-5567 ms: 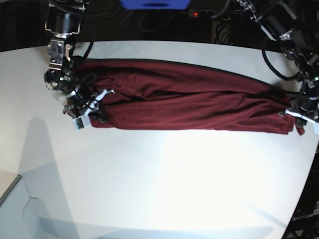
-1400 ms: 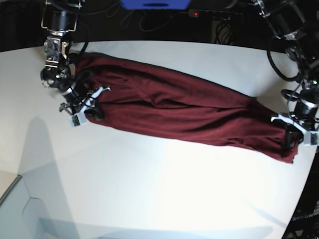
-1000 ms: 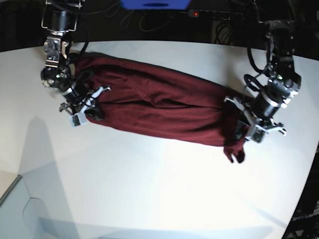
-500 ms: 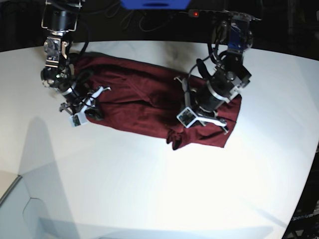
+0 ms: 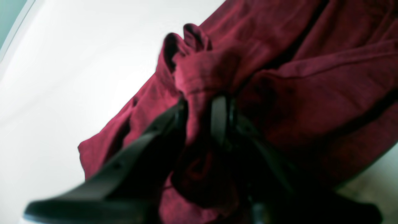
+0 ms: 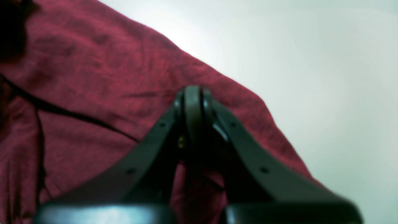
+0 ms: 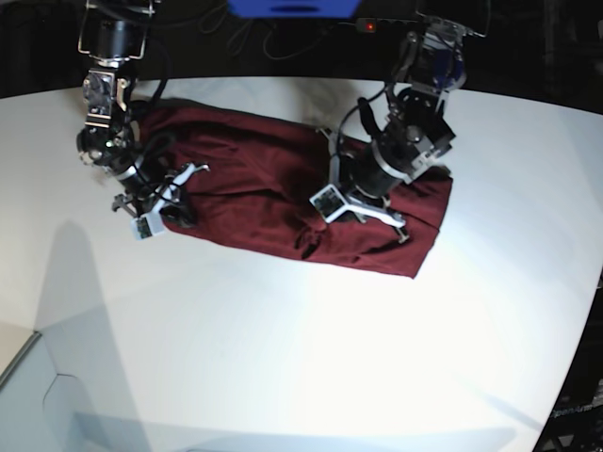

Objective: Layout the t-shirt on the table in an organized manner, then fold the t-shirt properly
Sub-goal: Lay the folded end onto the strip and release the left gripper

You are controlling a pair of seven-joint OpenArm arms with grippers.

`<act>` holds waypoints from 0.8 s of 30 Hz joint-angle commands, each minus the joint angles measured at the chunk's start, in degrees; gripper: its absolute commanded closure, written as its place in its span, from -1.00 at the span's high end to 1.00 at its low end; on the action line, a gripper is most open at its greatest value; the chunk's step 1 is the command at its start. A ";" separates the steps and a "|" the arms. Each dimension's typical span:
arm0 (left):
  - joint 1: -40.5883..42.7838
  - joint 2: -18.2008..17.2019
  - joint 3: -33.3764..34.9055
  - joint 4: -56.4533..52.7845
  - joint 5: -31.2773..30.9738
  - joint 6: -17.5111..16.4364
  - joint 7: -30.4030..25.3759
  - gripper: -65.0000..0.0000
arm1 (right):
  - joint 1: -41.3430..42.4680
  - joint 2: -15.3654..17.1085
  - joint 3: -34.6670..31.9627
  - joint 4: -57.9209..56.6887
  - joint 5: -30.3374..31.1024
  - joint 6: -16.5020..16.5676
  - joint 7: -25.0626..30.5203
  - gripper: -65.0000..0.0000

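Currently, base view left to right:
writing: no legible brand or label anywhere; blue box and a red-lit power strip point(image 7: 369, 25) at the back edge, text unreadable.
right gripper point(image 7: 162, 209): clenched on the t-shirt point(image 7: 254, 184) at its near-left corner; the wrist view shows the jaws pressed together over the cloth's edge point(image 6: 192, 105). Same spot as half a second ago.
t-shirt: lies on the table point(image 7: 283, 358), far-centre, doubled over on itself.
left gripper point(image 7: 363, 202): grasping a bunched fold of t-shirt, cloth pinched between both fingers point(image 5: 217, 119).
change: the left arm has carried its end further left over the shirt; earlier the shirt was a long strip reaching the right edge.
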 commanded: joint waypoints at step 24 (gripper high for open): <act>-0.61 1.46 -5.28 8.02 -11.13 0.68 -1.13 -0.04 | -1.85 0.09 0.23 16.18 -0.84 0.17 -1.83 -0.38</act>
